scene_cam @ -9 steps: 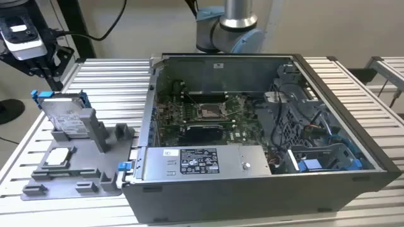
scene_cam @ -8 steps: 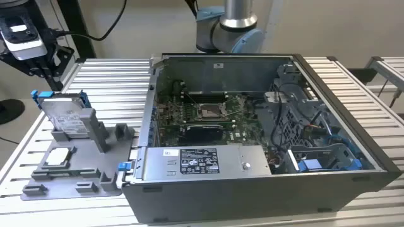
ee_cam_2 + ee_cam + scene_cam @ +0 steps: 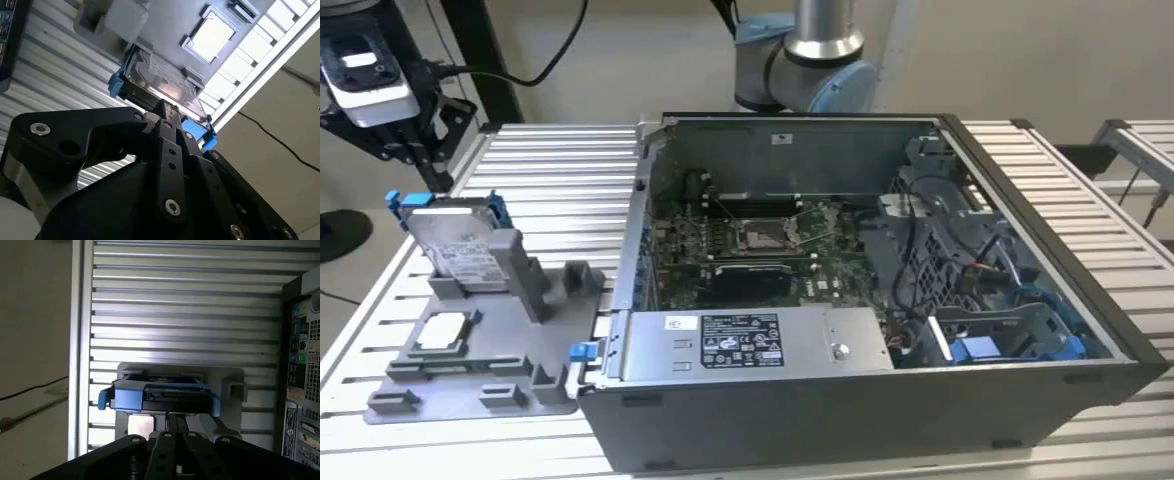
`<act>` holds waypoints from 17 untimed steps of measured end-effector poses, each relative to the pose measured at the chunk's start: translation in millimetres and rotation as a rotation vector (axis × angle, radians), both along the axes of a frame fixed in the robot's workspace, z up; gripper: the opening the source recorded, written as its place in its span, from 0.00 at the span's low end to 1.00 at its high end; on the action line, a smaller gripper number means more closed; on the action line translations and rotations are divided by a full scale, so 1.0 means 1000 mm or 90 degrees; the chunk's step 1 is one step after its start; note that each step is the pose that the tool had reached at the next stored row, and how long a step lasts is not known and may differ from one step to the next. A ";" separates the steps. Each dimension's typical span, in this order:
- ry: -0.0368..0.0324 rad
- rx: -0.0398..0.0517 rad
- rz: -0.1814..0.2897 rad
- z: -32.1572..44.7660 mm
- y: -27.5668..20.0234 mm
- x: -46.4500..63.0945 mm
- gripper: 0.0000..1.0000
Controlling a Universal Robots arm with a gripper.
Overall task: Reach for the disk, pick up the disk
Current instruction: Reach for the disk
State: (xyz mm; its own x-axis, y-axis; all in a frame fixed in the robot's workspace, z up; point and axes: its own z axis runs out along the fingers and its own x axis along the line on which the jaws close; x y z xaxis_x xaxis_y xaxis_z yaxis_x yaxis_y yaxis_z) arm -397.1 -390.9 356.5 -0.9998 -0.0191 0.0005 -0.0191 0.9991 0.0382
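Gripper (image 3: 165, 105), its fingers seemingly pressed together and pinching nothing, hangs just short of the blue-framed disk (image 3: 160, 75), which stands on edge in a grey holder (image 3: 480, 370) on the slatted table (image 3: 574, 170), the open computer case (image 3: 854, 400) beyond on the exterior view's right

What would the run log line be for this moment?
phase: reach | gripper: jaws shut, near disk, no contact | disk: standing in grey holder, not lifted
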 end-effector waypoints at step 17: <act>0.0000 0.0000 0.000 -0.0005 0.0083 -0.033 0.00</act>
